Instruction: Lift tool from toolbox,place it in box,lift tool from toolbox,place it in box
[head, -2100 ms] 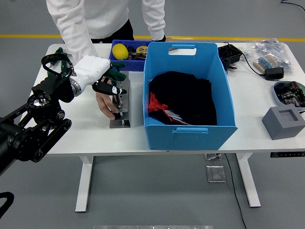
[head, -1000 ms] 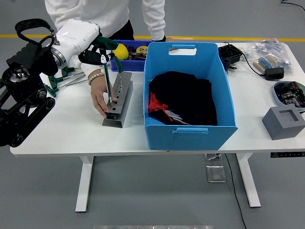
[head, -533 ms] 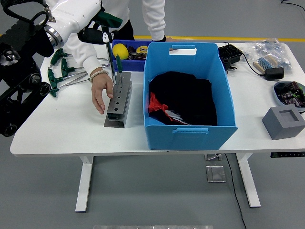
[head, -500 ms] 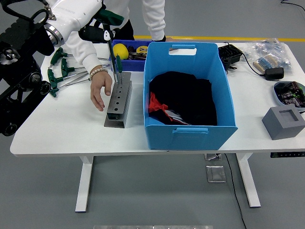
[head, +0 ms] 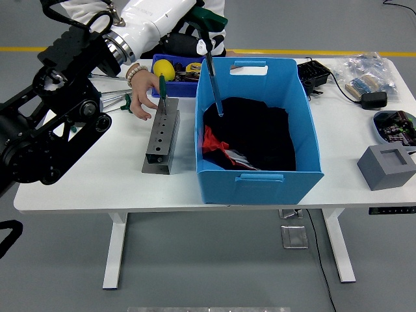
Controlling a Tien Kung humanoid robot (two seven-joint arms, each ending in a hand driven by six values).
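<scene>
I've got the left robot hand [head: 195, 29] clamped on the green-handled tool [head: 212, 78] up at 12 o'clock, shaft slanting down to the right above the blue box [head: 258, 175], probably so it drops clean onto the dark cloth.

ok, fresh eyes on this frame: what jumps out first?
The big blue box mid-table, with the robot's left hand dangling a green-handled tool over the dark cloth inside. Left of it stands a grey tool block with one tool left in it, and a person's hand resting beside it.
</scene>
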